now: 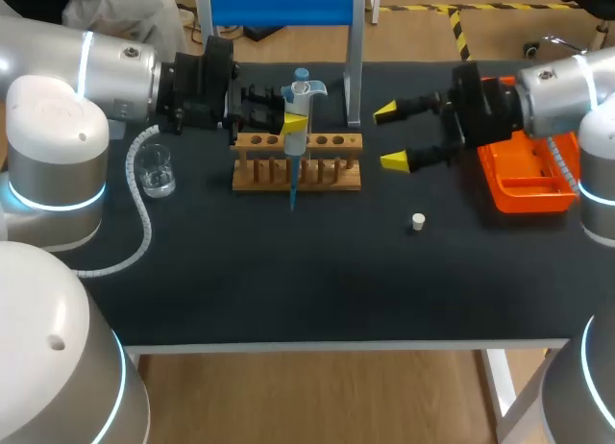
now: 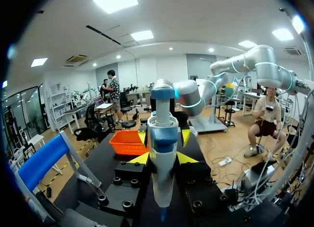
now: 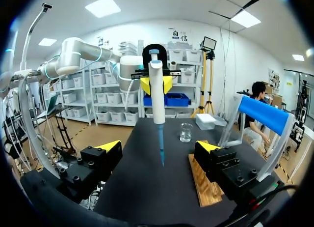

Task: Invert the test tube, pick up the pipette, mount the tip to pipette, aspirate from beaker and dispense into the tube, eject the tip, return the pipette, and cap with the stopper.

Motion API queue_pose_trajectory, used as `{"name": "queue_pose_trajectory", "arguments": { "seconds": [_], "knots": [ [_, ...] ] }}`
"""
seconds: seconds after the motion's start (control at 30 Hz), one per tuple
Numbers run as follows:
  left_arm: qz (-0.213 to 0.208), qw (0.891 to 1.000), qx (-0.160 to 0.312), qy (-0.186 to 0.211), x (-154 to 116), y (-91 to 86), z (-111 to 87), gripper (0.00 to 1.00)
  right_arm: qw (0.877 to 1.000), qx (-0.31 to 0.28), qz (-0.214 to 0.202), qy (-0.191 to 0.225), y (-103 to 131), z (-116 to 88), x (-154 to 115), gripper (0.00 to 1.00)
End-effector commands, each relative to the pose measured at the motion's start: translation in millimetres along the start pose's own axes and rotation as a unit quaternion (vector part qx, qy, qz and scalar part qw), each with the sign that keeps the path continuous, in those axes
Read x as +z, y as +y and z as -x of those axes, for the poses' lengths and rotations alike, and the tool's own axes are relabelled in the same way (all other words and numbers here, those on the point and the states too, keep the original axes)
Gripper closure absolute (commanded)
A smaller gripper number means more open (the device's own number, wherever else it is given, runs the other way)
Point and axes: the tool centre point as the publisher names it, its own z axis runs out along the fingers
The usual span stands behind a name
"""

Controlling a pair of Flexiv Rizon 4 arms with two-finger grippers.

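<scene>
My left gripper (image 1: pixel 296 127) is shut on the white and blue pipette (image 1: pixel 300 103), which hangs upright with a blue tip (image 1: pixel 292 189) mounted on it. The tip points down in front of the wooden tube rack (image 1: pixel 298 163). In the left wrist view the pipette (image 2: pixel 163 158) sits between the yellow fingers (image 2: pixel 140 159). My right gripper (image 1: pixel 390 135) stands open just right of the rack, facing the pipette (image 3: pixel 157 89), with nothing between its fingers (image 3: pixel 109 146). The glass beaker (image 1: pixel 155 170) stands left of the rack. A small white stopper (image 1: pixel 418 221) lies on the mat. I cannot make out a test tube.
An orange tray (image 1: pixel 528 185) sits at the right under my right arm. The blue pipette stand (image 1: pixel 279 4) with its metal post (image 1: pixel 354 60) rises behind the rack. The table's front edge (image 1: pixel 317 346) is near; dark mat lies between it and the rack.
</scene>
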Motion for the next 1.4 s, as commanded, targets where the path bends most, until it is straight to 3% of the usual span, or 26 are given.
{"name": "queue_pose_trajectory", "arguments": {
  "seconds": [0.03, 0.3, 0.93, 1.4],
  "knots": [
    [-0.001, 1.000, 0.001, 0.001, -0.4, 0.4, 0.5, 1.00, 1.000, -0.005, 0.010, 0.011, 2.7, 4.2, 17.0, 0.00],
    [-0.001, 1.000, 0.001, 0.001, -0.4, 0.4, 0.5, 1.00, 0.998, -0.012, 0.059, 0.019, 10.6, -4.6, 33.5, 0.00],
    [-0.001, 1.000, 0.001, 0.001, -0.4, 0.4, 0.5, 1.00, 0.995, -0.006, 0.098, 0.033, 33.6, -22.3, 73.4, 0.00],
    [-0.001, 1.000, 0.001, 0.001, -0.4, 0.4, 0.5, 1.00, 0.994, -0.009, 0.108, 0.017, 43.3, -8.1, 103.3, 0.00]
  ]
}}
